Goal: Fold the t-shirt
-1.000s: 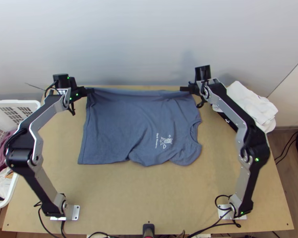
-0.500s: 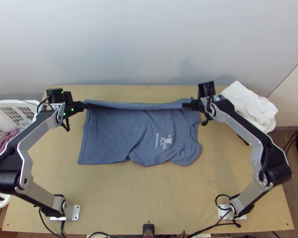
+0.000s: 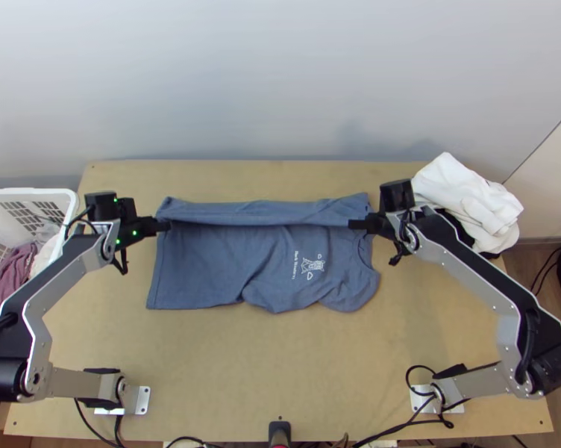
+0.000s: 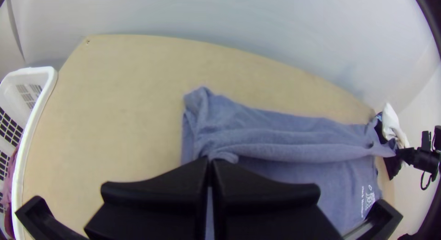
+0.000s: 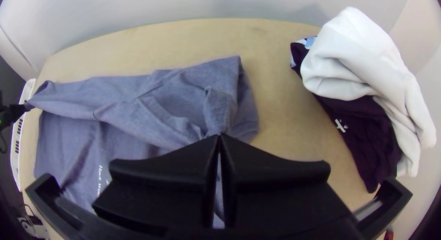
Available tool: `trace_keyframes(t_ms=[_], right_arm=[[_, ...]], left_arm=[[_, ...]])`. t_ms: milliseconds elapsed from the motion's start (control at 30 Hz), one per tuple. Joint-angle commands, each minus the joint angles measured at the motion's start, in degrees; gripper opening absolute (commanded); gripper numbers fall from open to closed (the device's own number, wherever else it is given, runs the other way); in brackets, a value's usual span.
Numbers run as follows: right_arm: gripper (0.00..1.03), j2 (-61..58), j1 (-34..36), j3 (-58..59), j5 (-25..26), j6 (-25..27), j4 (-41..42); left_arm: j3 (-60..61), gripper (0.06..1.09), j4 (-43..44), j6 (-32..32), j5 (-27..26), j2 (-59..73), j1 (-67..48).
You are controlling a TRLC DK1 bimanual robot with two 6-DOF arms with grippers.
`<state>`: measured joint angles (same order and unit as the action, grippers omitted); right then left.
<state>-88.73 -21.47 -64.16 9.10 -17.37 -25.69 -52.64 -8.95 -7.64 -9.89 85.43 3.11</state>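
The light wooden table (image 3: pixel 280 373) supports a blue-grey printed t-shirt (image 3: pixel 206 261), far portion turned over toward the near side. Near the far right corner, a white cloth (image 3: pixel 471 201) overlies a dark garment (image 5: pixel 363 129).

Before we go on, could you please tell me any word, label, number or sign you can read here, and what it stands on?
I can read none well enough to quote.
T-shirt: white lettering beside a white drawing; too small.
Dark garment under the white cloth: a white mark, unclear.
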Motion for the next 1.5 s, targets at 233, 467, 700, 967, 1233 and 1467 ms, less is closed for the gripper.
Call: trace_keyframes(t_ms=[233,467,700,967,1233,1467], right_arm=[[0.03,6.7,-2.5,9.3,-1.8,-0.1,-0.2],[0.03,10.0,-3.5,13.7,-2.2,-0.1,-0.6],[0.03,12.4,-3.8,16.7,-2.6,-0.2,-0.6],[0.39,12.7,-4.2,18.0,-2.6,-0.3,0.6],[0.99,14.9,-3.8,16.2,-2.5,-0.2,-0.4],[0.99,20.3,-1.6,12.6,-2.6,0.2,-6.6]], left_arm=[[8.6,0.10,-1.5,0.6,-0.6,-7.0,-0.1],[11.9,0.10,-2.8,0.9,-0.6,-10.6,-0.2],[16.3,0.10,-3.9,1.2,-0.6,-13.9,-0.2],[18.9,0.44,-3.9,0.3,-0.5,-13.1,-0.3],[18.3,1.02,-10.7,-0.6,-0.5,-13.4,0.5],[16.1,1.02,-25.3,2.7,-0.5,-20.1,2.4]])
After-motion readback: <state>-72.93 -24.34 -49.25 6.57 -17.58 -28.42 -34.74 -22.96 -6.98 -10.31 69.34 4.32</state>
